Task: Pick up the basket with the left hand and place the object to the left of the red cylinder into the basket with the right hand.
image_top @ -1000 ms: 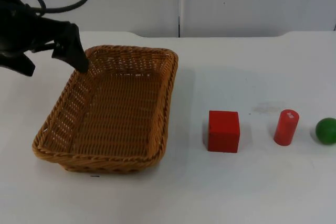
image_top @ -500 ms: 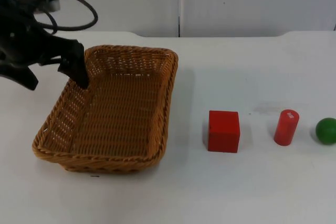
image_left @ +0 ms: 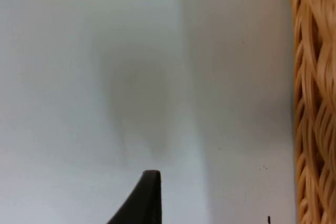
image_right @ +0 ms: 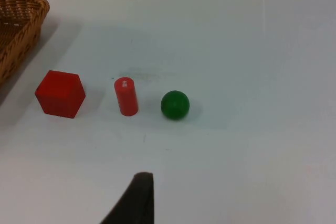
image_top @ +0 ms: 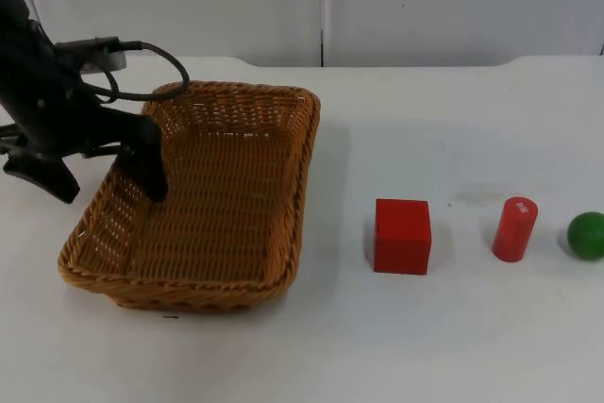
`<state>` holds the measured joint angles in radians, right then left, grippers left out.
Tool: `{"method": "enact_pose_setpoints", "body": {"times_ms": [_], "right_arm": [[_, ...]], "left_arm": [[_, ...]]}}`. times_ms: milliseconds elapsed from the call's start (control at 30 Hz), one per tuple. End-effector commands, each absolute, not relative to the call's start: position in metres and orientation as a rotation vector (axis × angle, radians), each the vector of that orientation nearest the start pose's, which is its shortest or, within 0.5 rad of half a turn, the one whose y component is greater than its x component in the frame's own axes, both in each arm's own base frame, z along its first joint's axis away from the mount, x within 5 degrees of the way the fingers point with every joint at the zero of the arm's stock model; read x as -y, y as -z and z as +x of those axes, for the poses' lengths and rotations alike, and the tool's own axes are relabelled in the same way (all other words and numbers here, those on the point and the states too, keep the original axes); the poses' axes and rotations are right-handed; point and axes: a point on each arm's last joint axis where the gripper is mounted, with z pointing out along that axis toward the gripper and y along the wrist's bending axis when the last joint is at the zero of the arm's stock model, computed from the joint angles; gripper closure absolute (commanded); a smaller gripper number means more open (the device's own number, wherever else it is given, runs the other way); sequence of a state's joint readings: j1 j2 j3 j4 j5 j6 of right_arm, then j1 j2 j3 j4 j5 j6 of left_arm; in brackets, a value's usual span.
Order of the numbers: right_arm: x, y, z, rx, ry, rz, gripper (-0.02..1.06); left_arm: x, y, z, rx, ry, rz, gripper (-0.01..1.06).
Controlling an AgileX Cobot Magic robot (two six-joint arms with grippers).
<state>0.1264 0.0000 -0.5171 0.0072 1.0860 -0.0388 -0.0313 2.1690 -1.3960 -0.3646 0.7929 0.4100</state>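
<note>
- Top view: left arm is reaching in from the upper left, bent down over the basket's [image_top: 212, 200] left wall. The left gripper [image_top: 99, 172] is straddling that wall, one finger [image_top: 149, 172] inside the basket, the other [image_top: 47, 176] outside on the table [image_top: 425, 327]; jaws spread, not pinching the rim.
- The wicker basket is sitting at left-centre of the frame, flat on the table.
- Red cube [image_top: 402, 235] is lying right of centre, just left of the red cylinder [image_top: 514, 228], which is standing upright; green ball [image_top: 586, 234] is sitting at the right edge, near the cylinder. All three apart from each other.
- Left wrist view: one black fingertip [image_left: 142, 200] is hanging over bare table, with the basket's woven rim [image_left: 310, 98] beside it.
- Right wrist view: right gripper is hanging well above the table, waiting, only one fingertip [image_right: 134, 200] showing, so cannot tell if spread or closed. Cube [image_right: 60, 93], cylinder [image_right: 126, 96], ball [image_right: 175, 104] are lying in a row ahead, basket corner [image_right: 18, 30] beyond the cube.
</note>
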Motion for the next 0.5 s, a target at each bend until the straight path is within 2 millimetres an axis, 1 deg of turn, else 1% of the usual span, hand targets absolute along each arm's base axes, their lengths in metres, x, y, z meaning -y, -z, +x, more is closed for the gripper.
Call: {"method": "enact_pose_setpoints", "body": {"times_ms": [0, 33, 133, 333, 400, 467], "right_arm": [[0.000, -0.280, -0.007, -2.041, -0.063, -0.171, 0.00], [0.000, -0.280, -0.007, -2.041, -0.063, -0.171, 0.00], [0.000, -0.280, -0.007, -2.041, -0.066, -0.171, 0.00], [0.000, -0.280, -0.007, -2.041, -0.066, -0.171, 0.00], [0.000, -0.280, -0.007, -2.041, -0.066, -0.171, 0.00], [0.000, -0.280, -0.007, -2.041, -0.066, -0.171, 0.00]], "left_arm": [[0.039, -0.105, 0.409, -2.969, 0.352, 0.340, 0.01], [0.039, -0.105, 0.409, -2.969, 0.352, 0.340, 0.01], [0.042, -0.096, 0.408, -2.992, 0.353, 0.352, 0.06], [0.042, -0.087, 0.407, -3.019, 0.368, 0.336, 0.11], [0.042, -0.086, 0.407, -3.021, 0.368, 0.336, 0.12], [0.042, -0.086, 0.407, -3.021, 0.368, 0.336, 0.16]]}}
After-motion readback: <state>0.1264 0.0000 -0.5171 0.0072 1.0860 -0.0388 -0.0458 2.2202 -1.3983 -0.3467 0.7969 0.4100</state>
